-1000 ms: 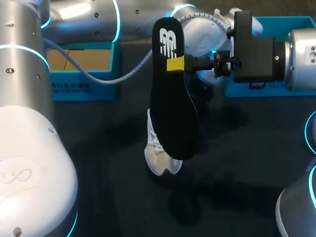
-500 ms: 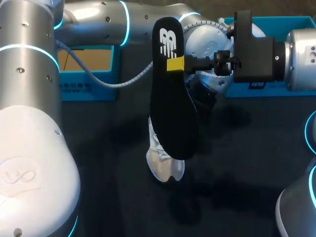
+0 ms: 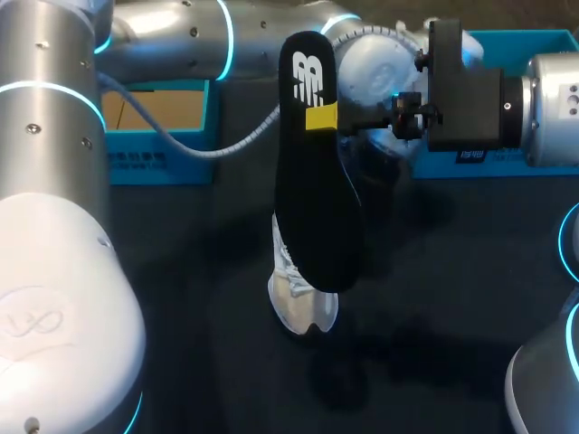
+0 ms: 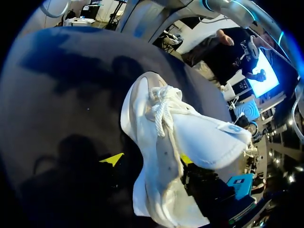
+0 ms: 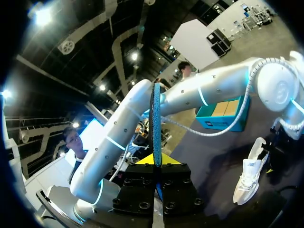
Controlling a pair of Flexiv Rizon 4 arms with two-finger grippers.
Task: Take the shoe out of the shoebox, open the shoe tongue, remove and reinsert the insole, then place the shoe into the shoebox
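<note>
A black insole (image 3: pixel 312 199) hangs upright over the middle of the table, and my right gripper (image 3: pixel 324 117) is shut on its upper part. In the right wrist view the insole (image 5: pixel 156 118) stands edge-on between the yellow tips of that gripper (image 5: pixel 156 161). The white laced shoe (image 3: pixel 303 303) lies on the dark table behind and below the insole, toe toward the front. My left gripper (image 4: pixel 148 159) is open at the shoe (image 4: pixel 161 142), one yellow fingertip (image 4: pixel 112 159) standing clear of its side. In the head view the insole hides this gripper.
A blue shoebox (image 3: pixel 158 136) with a brown cardboard inside stands at the back left. Another blue box part (image 3: pixel 507 45) sits at the back right, behind my right arm. My left arm (image 3: pixel 380 63) spans the back of the table.
The left arm's wrist has shifted a little at the back, and the shoe's toe has slid slightly toward the front. The right arm and the insole have stayed put.
</note>
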